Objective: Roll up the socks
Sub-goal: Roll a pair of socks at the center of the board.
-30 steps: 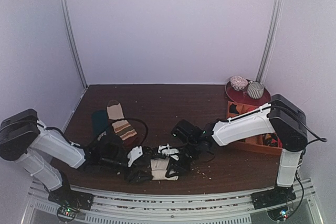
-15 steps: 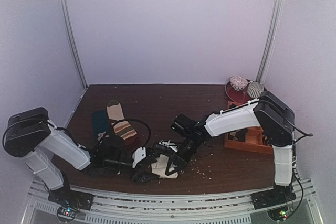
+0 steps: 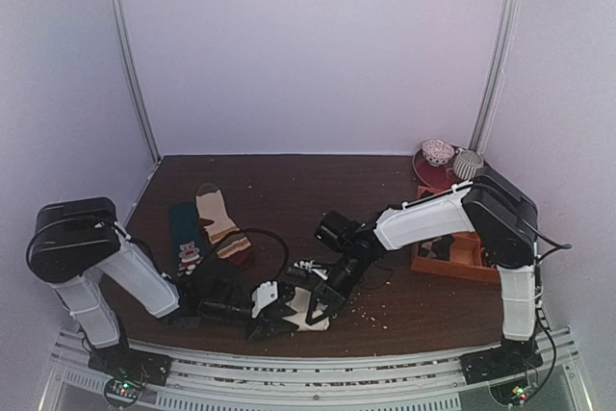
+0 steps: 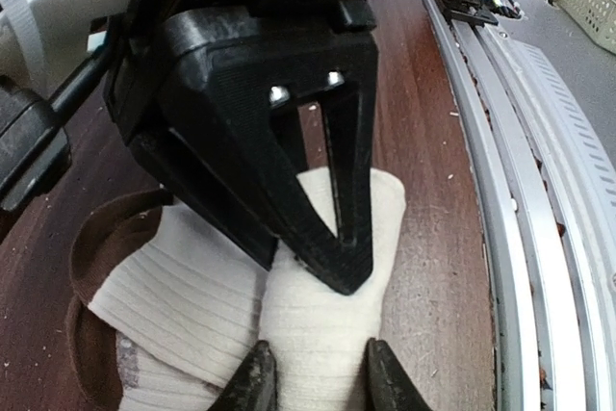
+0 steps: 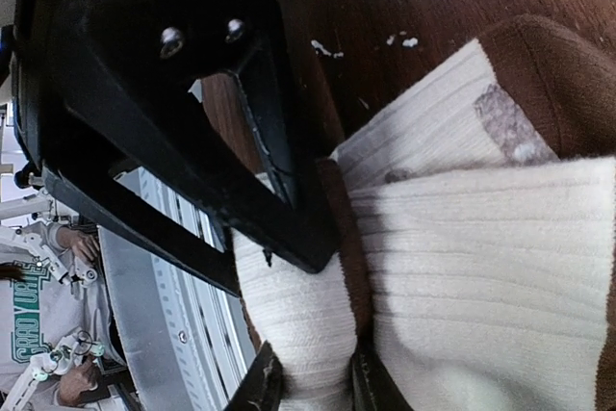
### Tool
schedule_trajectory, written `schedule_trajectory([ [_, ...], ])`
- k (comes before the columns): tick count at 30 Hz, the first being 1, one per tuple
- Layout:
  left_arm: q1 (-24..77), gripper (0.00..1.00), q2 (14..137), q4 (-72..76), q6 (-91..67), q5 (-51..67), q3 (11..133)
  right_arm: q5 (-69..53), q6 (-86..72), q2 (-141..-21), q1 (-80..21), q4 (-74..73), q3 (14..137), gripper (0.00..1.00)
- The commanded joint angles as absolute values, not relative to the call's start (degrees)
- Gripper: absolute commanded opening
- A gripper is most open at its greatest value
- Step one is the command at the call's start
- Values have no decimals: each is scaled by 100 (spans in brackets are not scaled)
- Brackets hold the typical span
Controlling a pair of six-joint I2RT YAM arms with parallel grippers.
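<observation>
Left hand (image 4: 320,374): fingers closed on a fold of the socks (image 4: 183,300). Right hand (image 5: 316,380): likewise pinching cream fabric, just beside the left. Location of socks: bunched at the near edge of the table (image 3: 318,190), between both hands. Risk: crowded hands may clash; a shallow pinch may slip, loosening the roll.

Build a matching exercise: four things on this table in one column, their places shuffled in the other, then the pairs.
Things
1. cream socks
2. striped tan sock
3. dark teal sock
4. orange tray

Places
A. on the right
B. furthest left
C. near edge, middle
D. left side, nearer the middle than its neighbour

Pairs: 1-C, 2-D, 3-B, 4-A
</observation>
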State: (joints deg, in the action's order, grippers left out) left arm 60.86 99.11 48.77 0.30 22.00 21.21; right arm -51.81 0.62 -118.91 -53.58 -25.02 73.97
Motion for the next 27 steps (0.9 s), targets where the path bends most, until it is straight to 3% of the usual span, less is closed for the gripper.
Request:
schedule_trajectory([
  [1, 6176, 29, 10236, 4595, -97, 2220, 2392, -4557, -101, -12305, -5344, -3016, 7127, 20],
  [4, 6187, 27, 10457, 4293, -114, 2108, 2563, -4576, -91, -12290, -5345, -3003, 7126, 20],
  [8, 6187, 1, 10779, 3699, -253, 2082, 2876, -4504, -60, -12178, -5344, -2858, 7143, 25],
  [14, 6113, 0, 10747, 3134, -1068, 2273, 2908, -4091, 46, -11404, -5316, -1605, 6700, 36],
  [22, 5649, 0, 10770, 2451, -1795, 2941, 2762, -2726, 833, -9205, -5496, 2358, 4056, 48],
  [27, 5453, 0, 10915, 2195, -1951, 3330, 2822, -1841, 2106, -8836, -6190, 2805, 3392, 53],
])
